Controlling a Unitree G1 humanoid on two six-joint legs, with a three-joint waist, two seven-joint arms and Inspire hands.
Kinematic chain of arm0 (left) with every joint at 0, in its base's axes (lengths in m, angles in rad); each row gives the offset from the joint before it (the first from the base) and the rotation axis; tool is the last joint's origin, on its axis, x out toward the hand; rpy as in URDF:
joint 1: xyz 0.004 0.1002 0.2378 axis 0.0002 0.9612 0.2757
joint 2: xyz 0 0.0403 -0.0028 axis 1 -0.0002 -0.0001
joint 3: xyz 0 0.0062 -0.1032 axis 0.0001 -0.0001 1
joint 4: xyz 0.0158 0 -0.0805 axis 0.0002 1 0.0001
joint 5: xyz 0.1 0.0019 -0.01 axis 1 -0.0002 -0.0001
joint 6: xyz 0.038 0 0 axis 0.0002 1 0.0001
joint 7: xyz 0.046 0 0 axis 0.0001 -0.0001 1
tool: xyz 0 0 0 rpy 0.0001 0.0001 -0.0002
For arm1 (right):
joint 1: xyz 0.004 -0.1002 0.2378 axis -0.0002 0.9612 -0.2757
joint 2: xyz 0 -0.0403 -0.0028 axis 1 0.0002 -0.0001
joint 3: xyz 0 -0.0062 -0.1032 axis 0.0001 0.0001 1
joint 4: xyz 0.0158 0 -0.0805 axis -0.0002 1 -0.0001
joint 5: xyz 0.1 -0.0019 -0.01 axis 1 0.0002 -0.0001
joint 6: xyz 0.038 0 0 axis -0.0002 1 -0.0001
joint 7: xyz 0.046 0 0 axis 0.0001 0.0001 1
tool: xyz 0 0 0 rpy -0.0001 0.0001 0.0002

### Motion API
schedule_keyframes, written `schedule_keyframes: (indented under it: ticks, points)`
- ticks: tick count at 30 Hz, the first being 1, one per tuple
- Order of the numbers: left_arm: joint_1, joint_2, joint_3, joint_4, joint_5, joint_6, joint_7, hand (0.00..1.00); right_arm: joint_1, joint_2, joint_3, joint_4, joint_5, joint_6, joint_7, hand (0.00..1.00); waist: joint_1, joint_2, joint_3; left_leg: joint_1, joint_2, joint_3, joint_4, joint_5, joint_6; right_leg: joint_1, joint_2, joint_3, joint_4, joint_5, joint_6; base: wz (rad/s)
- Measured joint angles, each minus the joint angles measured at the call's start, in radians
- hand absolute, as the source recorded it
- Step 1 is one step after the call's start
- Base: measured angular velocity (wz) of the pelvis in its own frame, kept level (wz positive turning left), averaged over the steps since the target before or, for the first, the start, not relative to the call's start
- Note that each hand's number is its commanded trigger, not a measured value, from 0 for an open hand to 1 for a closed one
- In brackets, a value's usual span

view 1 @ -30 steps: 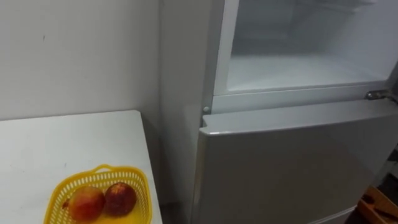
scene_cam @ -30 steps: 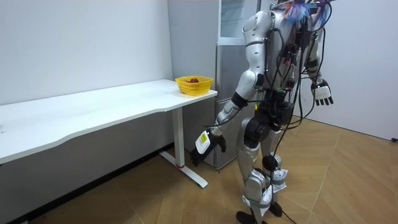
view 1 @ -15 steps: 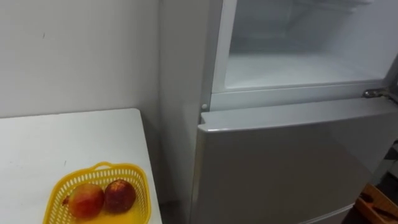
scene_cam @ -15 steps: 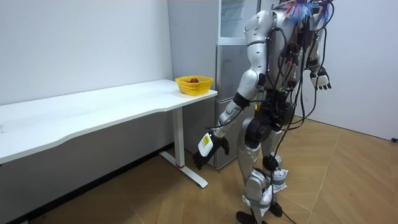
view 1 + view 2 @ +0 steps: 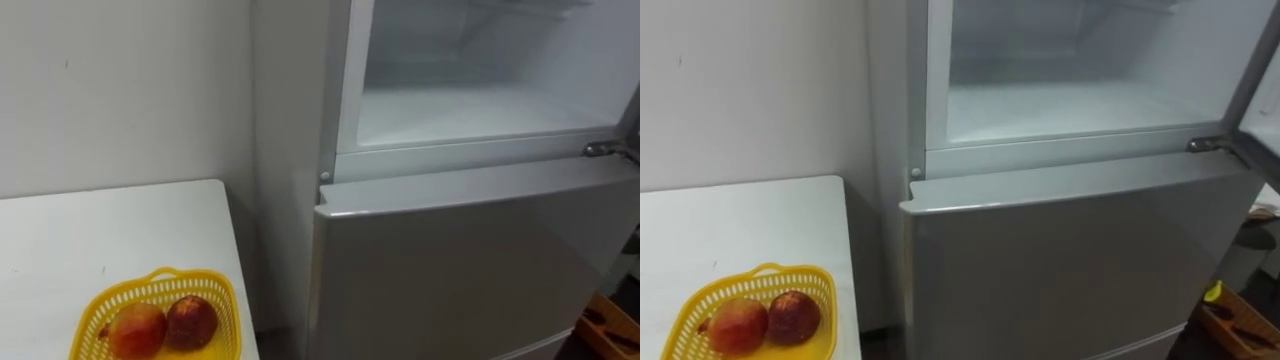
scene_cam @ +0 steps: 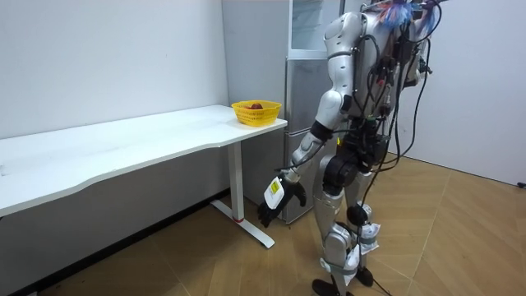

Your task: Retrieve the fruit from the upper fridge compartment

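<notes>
Fridge: upper compartment open | table just beside it | yellow basket at table corner | left hand hangs low, fingers relaxed, empty | right hand raised, fingers cannot tell | two fruits inside basket

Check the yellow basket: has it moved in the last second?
No. In the room view the yellow basket sits on the same corner of the white table beside the fridge; the eye view's shift is the camera's.
</notes>
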Motion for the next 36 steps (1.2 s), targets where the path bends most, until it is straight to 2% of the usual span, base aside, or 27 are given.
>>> schedule_keyframes:
  ticks: [7,13,16,21,27,31,36]
  points:
    - [0.010,-0.022,-0.002,0.001,0.000,-0.005,-0.024,0.00,0.001,0.005,0.082,-0.081,-0.045,0.022,0.174,0.00,-0.005,0.017,0.0048,0.003,0.002,0.005,0.005,0.002,-0.002,-0.006,0.001,0.011,0.000,-0.002,-0.005,-0.03]
    - [0.007,-0.021,-0.002,0.019,0.000,-0.012,-0.023,0.00,0.005,0.009,0.161,-0.148,-0.046,0.057,0.296,0.00,-0.005,0.015,0.0046,0.002,0.004,0.010,0.009,0.004,-0.006,-0.017,-0.002,0.014,0.030,-0.011,-0.011,-0.04]
    - [0.009,-0.020,-0.002,0.028,-0.003,-0.011,-0.023,0.00,0.005,0.008,0.205,-0.207,-0.083,0.076,0.366,0.00,-0.004,0.007,0.0050,0.002,0.008,0.005,0.015,0.007,-0.011,-0.016,-0.001,0.013,0.020,-0.011,-0.015,0.05]
    - [0.006,-0.012,-0.004,0.038,-0.008,-0.011,-0.024,0.00,0.005,0.004,0.245,-0.269,-0.128,0.107,0.517,0.00,0.031,-0.017,-0.0017,0.002,0.017,0.002,0.021,0.007,-0.019,-0.014,0.007,0.011,0.007,-0.006,-0.023,0.01]
    - [0.000,-0.011,-0.005,0.061,-0.006,-0.006,-0.023,0.00,0.001,-0.005,0.276,-0.284,-0.188,0.149,0.644,0.00,0.050,-0.020,-0.0031,0.000,0.018,-0.003,0.023,0.005,-0.020,0.001,0.007,-0.001,-0.005,-0.003,-0.024,0.03]
    - [-0.008,-0.010,-0.027,0.069,-0.006,0.003,-0.010,0.00,0.000,-0.015,0.331,-0.284,-0.225,0.149,0.694,0.00,0.074,-0.021,-0.0026,-0.001,0.018,-0.008,0.026,0.005,-0.022,0.000,0.006,-0.016,-0.006,-0.002,-0.025,0.02]
    - [-0.030,-0.010,-0.046,0.068,-0.007,0.007,-0.006,0.00,-0.011,-0.021,0.382,-0.285,-0.291,0.145,0.701,0.00,0.107,-0.023,-0.0020,0.001,0.018,-0.008,0.026,0.005,-0.022,0.008,0.006,-0.017,-0.003,-0.002,-0.025,0.00]
